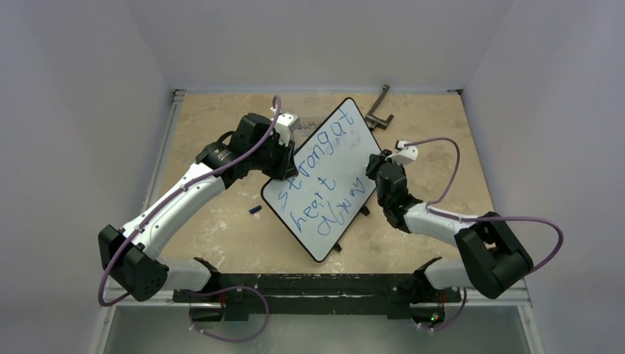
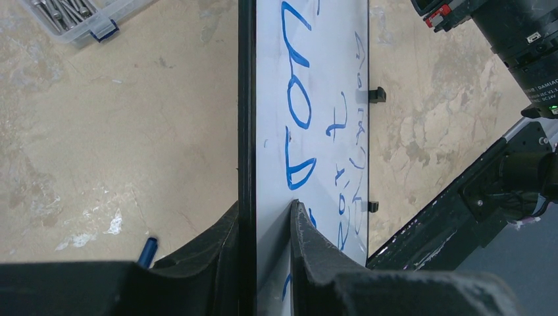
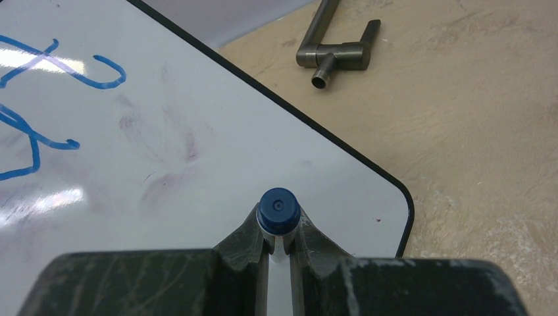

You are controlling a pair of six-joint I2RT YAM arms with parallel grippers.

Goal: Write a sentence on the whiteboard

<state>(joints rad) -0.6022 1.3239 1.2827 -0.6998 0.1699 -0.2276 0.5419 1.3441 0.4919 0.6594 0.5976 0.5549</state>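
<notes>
pinching the whiteboard by its framed long edge in the left gripper; squeezing a blue-ended marker in the right gripper over the board's corner, beside a purple smudge. set slantwise mid-worktop, with the blue sentence in three rows.

Whiteboard: sentence handwritten in blue marker; first row "strong at"; second row "heart"; third row a scrawl, roughly "always"; right arm: tiny white print, not surely legible.
</notes>
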